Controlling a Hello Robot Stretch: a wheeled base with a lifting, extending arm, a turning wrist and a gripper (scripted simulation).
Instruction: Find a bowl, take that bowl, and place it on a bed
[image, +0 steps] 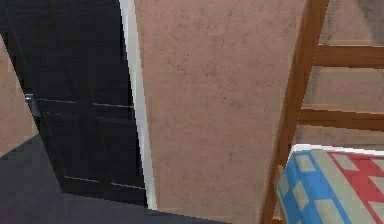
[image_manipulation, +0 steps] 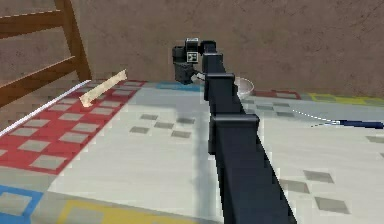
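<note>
At the arm side view's left stood a wooden bed frame (image_manipulation: 40, 50), with a pale stick (image_manipulation: 105, 88) on the quilt (image_manipulation: 120, 150). The arm (image_manipulation: 235, 140) stretched over the bed, presumably for placing. I could not tell whether the gripper (image_manipulation: 180, 58) held anything. Just right of the arm, a pale round rim (image_manipulation: 250, 88), perhaps the bowl, lay on the quilt.

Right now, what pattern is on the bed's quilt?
The quilt is checked patchwork: red, grey, white; arm side view.
</note>
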